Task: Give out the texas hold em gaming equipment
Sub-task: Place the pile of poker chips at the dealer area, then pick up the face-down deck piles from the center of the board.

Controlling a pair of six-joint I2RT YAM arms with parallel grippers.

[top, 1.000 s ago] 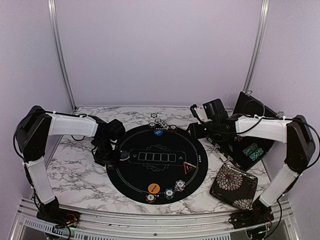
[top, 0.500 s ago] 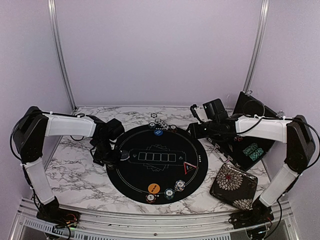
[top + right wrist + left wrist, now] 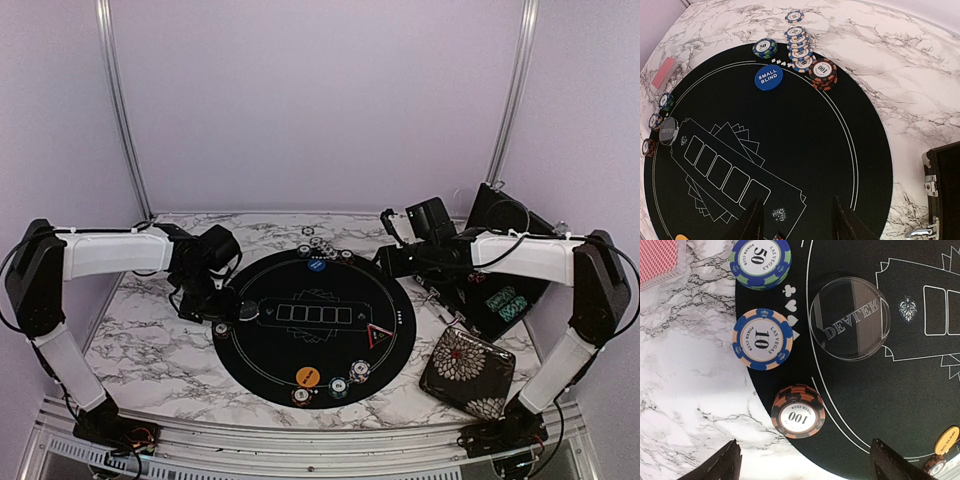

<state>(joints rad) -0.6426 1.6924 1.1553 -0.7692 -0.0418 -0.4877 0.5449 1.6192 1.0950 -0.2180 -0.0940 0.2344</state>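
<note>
Table: white marble-patterned tabletop with grey veins (image 3: 150, 340).
Centre: round black felt mat with white printed outlines (image 3: 300, 350), flat on the marble.
10 o'clock: pink-red-backed playing cards (image 3: 657, 260), just off the mat's rim.
12 o'clock: blue-and-white striped poker chip (image 3: 794, 16), on bare marble beyond the mat.
3 o'clock: black rectangular case (image 3: 530, 292).
4 o'clock: floral-patterned square pouch (image 3: 467, 372), near the mat, not touching it.
</note>
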